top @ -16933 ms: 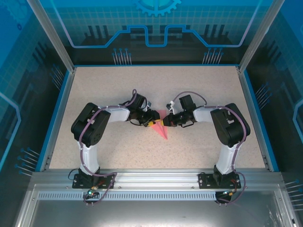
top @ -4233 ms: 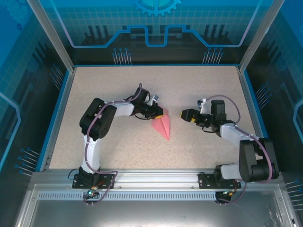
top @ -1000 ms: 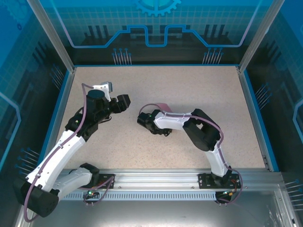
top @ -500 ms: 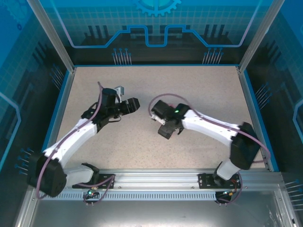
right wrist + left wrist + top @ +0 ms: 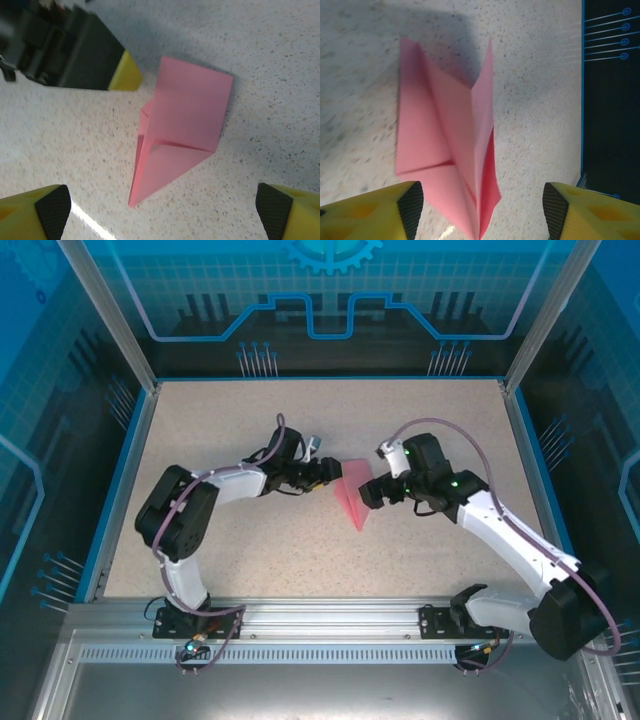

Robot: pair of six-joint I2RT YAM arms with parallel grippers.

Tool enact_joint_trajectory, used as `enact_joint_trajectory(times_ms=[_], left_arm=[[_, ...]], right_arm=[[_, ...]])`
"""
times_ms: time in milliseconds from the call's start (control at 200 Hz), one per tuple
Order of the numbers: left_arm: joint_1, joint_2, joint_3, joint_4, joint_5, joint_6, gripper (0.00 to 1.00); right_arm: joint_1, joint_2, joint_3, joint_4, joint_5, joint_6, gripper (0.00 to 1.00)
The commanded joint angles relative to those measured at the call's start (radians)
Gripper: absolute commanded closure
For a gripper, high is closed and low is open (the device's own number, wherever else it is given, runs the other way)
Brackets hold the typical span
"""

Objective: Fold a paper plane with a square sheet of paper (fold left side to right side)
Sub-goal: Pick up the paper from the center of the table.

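The left arm swings back in! A second ago the right arm lay across the paper and the left arm hung well off to the side. Now the left fingers [image 5: 326, 471] and right fingers [image 5: 371, 494] flank the pink pointed paper plane [image 5: 352, 498], which lies free on the speckled surface [image 5: 250, 420]. The right fingers have spread wide apart and the left fingers stand apart too, so nothing is clamped. My read: the nose folds are done and a wing crease comes next.

The left wrist view catches one flap standing up off the surface along the centre crease [image 5: 480, 115], with the plane's tip between the yellow fingers [image 5: 380, 215]. The right wrist view shows a flat panel over a triangular nose [image 5: 185, 110] ahead of its fingers [image 5: 50, 210]. The left fingers' yellow tip [image 5: 125, 75] sits just beside the plane.
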Motion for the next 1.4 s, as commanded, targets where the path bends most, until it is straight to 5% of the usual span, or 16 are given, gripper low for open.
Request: enact_joint_trajectory(times_ms=[0, 275, 545, 715, 1000, 1391], left_arm=[[-0.005, 0.088, 0.078, 0.062, 0.079, -0.027, 0.35], [-0.014, 0.224, 0.187, 0.052, 0.109, -0.016, 0.45], [0.000, 0.200, 0.160, 0.064, 0.128, 0.072, 0.79], [0.030, 0.122, 0.046, 0.174, 0.160, 0.079, 0.91], [0.049, 0.083, -0.052, 0.343, 0.250, 0.057, 0.98], [0.055, 0.084, -0.079, 0.381, 0.270, 0.052, 1.00]], right_arm=[[-0.079, -0.061, -0.093, 0.188, -0.131, 0.115, 0.01], [-0.288, -0.052, -0.289, 0.420, -0.410, 0.339, 0.01], [-0.349, 0.101, -0.297, 0.521, -0.540, 0.371, 0.01], [-0.354, 0.230, -0.233, 0.561, -0.616, 0.340, 0.01], [-0.348, 0.506, -0.118, 0.710, -0.737, 0.359, 0.16], [-0.346, 0.737, -0.030, 0.806, -0.832, 0.391, 0.22]])
